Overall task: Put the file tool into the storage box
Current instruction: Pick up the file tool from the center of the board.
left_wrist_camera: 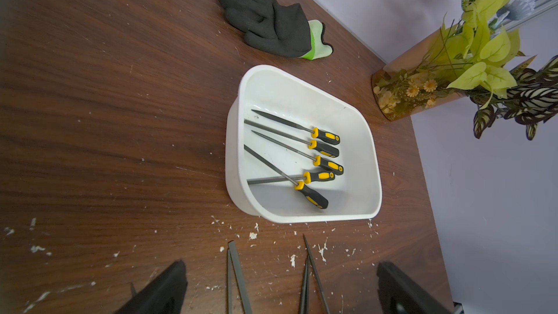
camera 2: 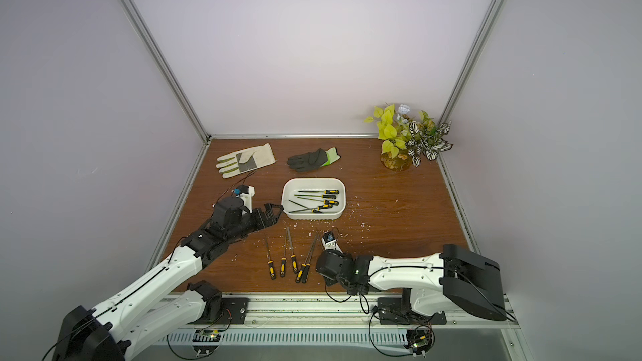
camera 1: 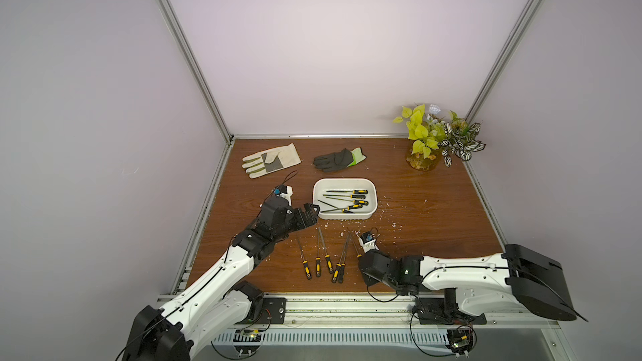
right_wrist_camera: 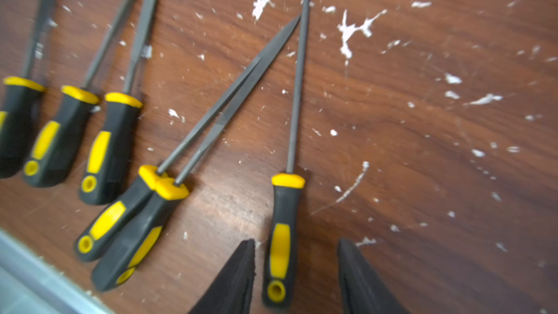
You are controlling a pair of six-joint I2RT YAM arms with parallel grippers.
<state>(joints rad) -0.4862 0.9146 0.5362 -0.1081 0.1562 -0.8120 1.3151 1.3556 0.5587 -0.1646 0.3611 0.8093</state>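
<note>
Carefully now: your left claw [left_wrist_camera: 280, 267] hangs wide and empty just beside the left end of the box [camera 1: 344, 217]. Any swing that way would likely shove the box and move your drop spot. Five stored files [left_wrist_camera: 327, 149] already lie inside, one crossed over another, so the next has less flat floor and may come to rest propped on a wall.

Further right, the file [right_wrist_camera: 283, 231] you want lies flat on the table [right_wrist_camera: 422, 176], last in the loose row. Its tip almost meets the tips of the crossed pair [right_wrist_camera: 229, 101].

Your right claw [right_wrist_camera: 295, 241] stands part open astride the handle, gripping nothing, with one side nearer than the other. Closing could skid the handle sideways first. The hold would fall near the butt, so expect the shaft to droop. The tip could then drag the pair or catch the box rim.
</note>
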